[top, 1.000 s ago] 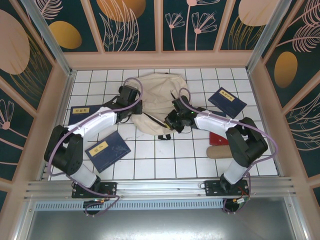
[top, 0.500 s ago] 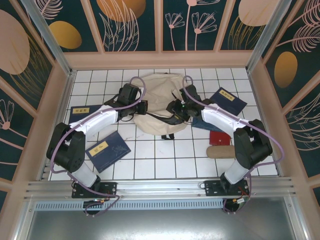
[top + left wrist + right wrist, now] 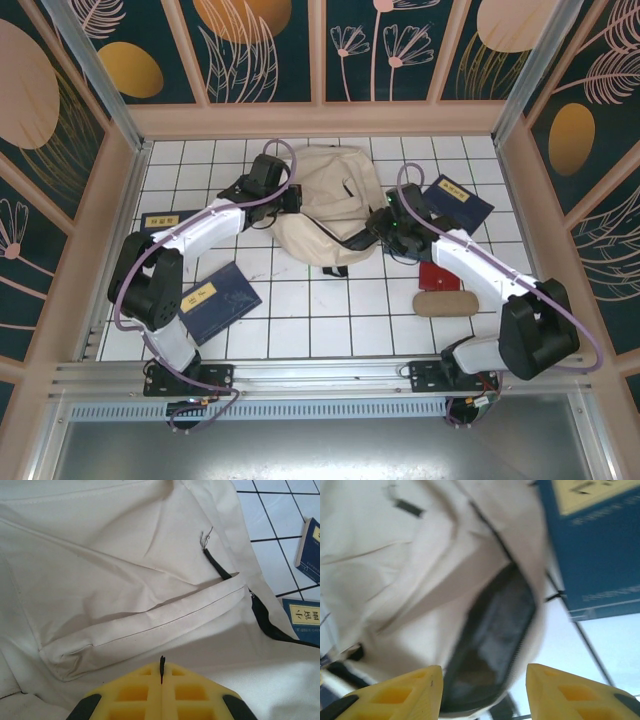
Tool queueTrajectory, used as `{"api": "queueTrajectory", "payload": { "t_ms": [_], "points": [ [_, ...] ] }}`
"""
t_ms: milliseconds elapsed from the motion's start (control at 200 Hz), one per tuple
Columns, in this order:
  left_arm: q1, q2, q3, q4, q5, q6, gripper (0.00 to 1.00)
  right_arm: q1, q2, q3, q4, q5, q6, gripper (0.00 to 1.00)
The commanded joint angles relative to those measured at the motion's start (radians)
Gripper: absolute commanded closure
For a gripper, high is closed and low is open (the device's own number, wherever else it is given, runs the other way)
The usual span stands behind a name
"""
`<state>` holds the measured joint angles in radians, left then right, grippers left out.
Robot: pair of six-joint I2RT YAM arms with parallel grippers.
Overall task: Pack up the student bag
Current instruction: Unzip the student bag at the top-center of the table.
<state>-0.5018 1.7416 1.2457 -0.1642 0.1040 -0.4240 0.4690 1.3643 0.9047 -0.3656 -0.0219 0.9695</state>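
The student bag lies slumped at the middle back of the white-tiled desk, between my two arms. My left gripper sits at the bag's left edge. Its jaws are clenched on a thin black strand that pokes up between them, and I cannot tell what the strand belongs to. My right gripper is at the bag's right side, jaws released and grasping nothing, facing the bag's dark-lined opening. A navy book lies near that side.
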Motion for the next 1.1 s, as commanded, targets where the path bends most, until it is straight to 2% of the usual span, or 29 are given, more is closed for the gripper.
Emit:
{"api": "queueTrajectory", "payload": {
  "t_ms": [0, 95, 230, 420, 581, 736, 886, 911, 951, 991, 1041, 1091],
  "points": [
    [0.006, -0.062, -0.047, 0.026, -0.01, -0.014, 1.0, -0.03, 0.009, -0.048, 0.022, -0.055, 0.042, 0.52],
    [0.008, -0.085, -0.079, 0.028, 0.006, -0.018, 1.0, -0.04, 0.028, -0.07, 0.033, -0.111, 0.069, 0.54],
    [0.007, -0.102, -0.097, 0.04, 0.026, -0.021, 1.0, -0.039, 0.036, -0.155, 0.162, -0.221, 0.167, 0.58],
    [0.006, -0.094, -0.091, 0.041, 0.045, -0.02, 1.0, -0.011, 0.103, -0.15, 0.276, -0.306, 0.211, 0.56],
    [0.006, -0.094, -0.098, 0.041, 0.06, -0.01, 1.0, 0.016, 0.089, -0.184, 0.417, -0.342, 0.268, 0.46],
    [0.007, -0.093, -0.098, 0.052, 0.085, -0.009, 1.0, 0.054, 0.168, -0.155, 0.418, -0.387, 0.323, 0.48],
    [0.006, -0.097, -0.098, 0.052, 0.082, -0.012, 1.0, 0.1, 0.246, -0.135, 0.432, -0.408, 0.347, 0.55],
    [0.006, -0.099, -0.1, 0.053, 0.082, -0.012, 1.0, 0.099, 0.252, -0.132, 0.43, -0.409, 0.344, 0.59],
    [0.007, -0.1, -0.101, 0.054, 0.078, -0.014, 1.0, 0.097, 0.256, -0.128, 0.423, -0.399, 0.329, 0.73],
    [0.006, -0.102, -0.102, 0.05, 0.066, -0.017, 1.0, 0.093, 0.258, -0.117, 0.398, -0.375, 0.302, 0.82],
    [0.006, -0.103, -0.099, 0.044, 0.052, -0.018, 1.0, 0.085, 0.261, -0.094, 0.34, -0.331, 0.247, 0.89],
    [0.006, -0.103, -0.097, 0.042, 0.051, -0.014, 1.0, 0.07, 0.264, -0.078, 0.283, -0.288, 0.171, 0.91]
  ]
}}
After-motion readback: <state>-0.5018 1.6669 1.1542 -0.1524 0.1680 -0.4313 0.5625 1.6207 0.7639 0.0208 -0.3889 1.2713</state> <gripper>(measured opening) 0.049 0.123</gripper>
